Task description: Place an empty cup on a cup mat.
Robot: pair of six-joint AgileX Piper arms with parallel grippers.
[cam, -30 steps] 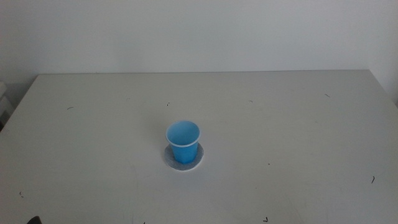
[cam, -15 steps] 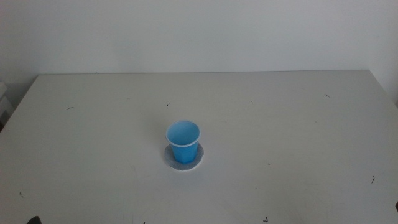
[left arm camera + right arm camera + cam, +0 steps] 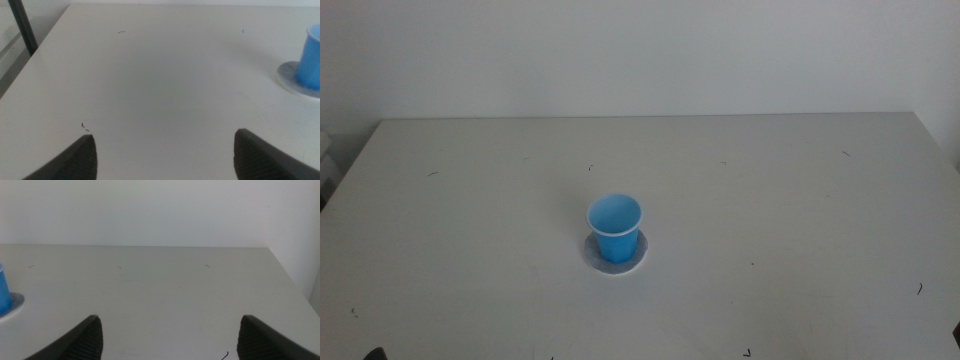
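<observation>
Table unchanged over the last second: nothing has moved. Cup mat bears the upright cup, placement apparently complete. Left gripper and right gripper wait well apart from it, jaws spread, empty.

Soft, even light is washing over the pale surface, leaving the middle view bright, low in contrast and slightly hazy. The cup is casting only a faint, diffuse shadow around the cup mat, with no hard glare showing. In both wrist views the dark jaws at the frame edge are appearing blurred and out of focus, while the surface beyond is looking smooth and a little washed out.
</observation>
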